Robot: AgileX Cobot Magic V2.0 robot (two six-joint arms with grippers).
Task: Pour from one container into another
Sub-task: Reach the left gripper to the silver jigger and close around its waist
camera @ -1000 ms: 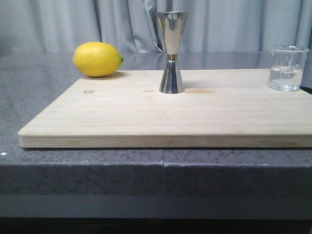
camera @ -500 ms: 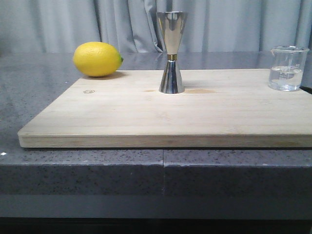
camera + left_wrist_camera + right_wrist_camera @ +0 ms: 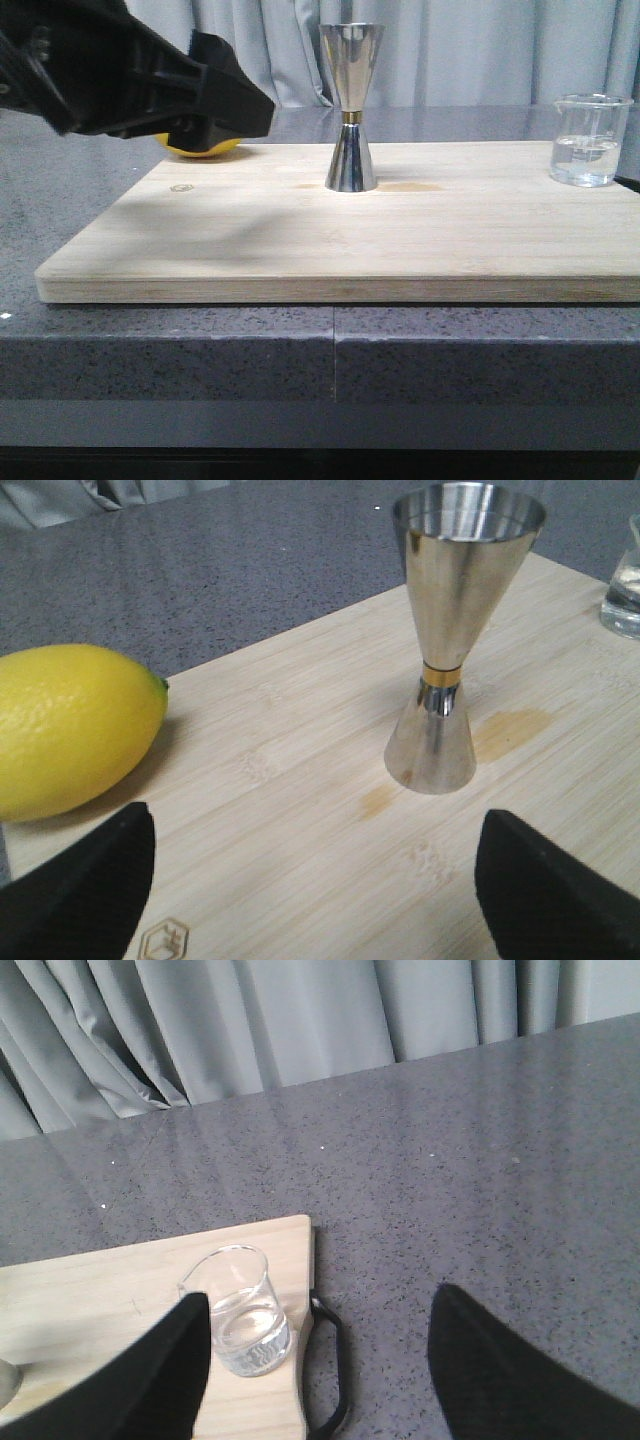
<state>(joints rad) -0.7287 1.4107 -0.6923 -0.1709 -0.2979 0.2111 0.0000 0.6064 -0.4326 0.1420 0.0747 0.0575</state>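
Note:
The steel jigger (image 3: 351,110) with a gold waist band stands upright at the middle back of the wooden board (image 3: 300,240). The glass beaker (image 3: 590,140), part full of clear liquid, stands at the board's far right. My left arm (image 3: 120,70) hangs over the board's back left corner. In the left wrist view my left gripper (image 3: 315,895) is open, with bare board between its fingers and the jigger (image 3: 450,640) ahead of it. My right gripper (image 3: 320,1360) is open above the board's right end. The beaker (image 3: 245,1320) sits just inside its one finger (image 3: 130,1380), apart from it.
A yellow lemon (image 3: 205,148) lies at the board's back left, mostly hidden behind my left arm, and shows beside the left finger (image 3: 70,730). A black handle (image 3: 335,1380) sticks out from the board's right edge. Grey curtains hang behind the dark speckled counter (image 3: 60,200).
My left arm has come into the front view from the upper left and now covers most of the lemon. Jigger, beaker and board have not moved.

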